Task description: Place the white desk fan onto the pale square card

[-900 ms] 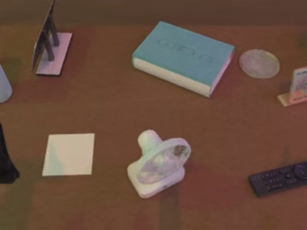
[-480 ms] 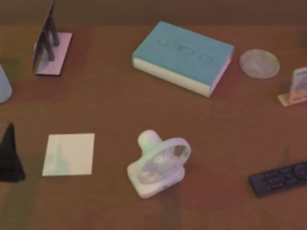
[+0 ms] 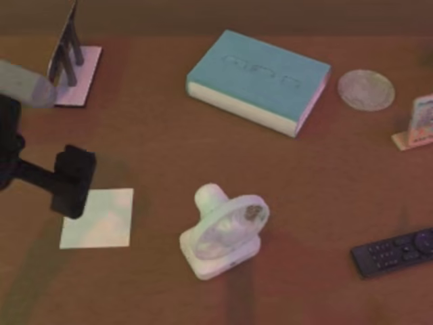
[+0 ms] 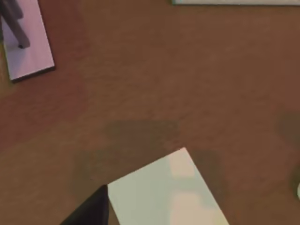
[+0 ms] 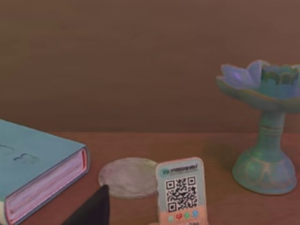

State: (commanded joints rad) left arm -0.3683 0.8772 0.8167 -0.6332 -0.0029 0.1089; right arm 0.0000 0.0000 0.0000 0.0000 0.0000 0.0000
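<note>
Left gripper (image 3: 71,181), fingers hidden so I cannot tell their state, hovers over the pale square card's (image 3: 101,220) ten-o'clock corner, while the small white plastic desk fan (image 3: 223,231) sits well off at three o'clock, its curved grille risking a slipped grasp.

Lower centre stands the desk fan (image 3: 223,230); the square card (image 3: 101,220) lies left, the left gripper (image 3: 71,181) seemingly overlapping its upper-left corner.

White desk fan (image 3: 220,231): smooth plastic, translucent grille. Pale square card (image 3: 98,220): thin matt paper. Counter (image 3: 169,149): matt brown wood look. Teal book (image 3: 260,80): smooth cover. Left pincer (image 3: 71,181): matt black.
</note>
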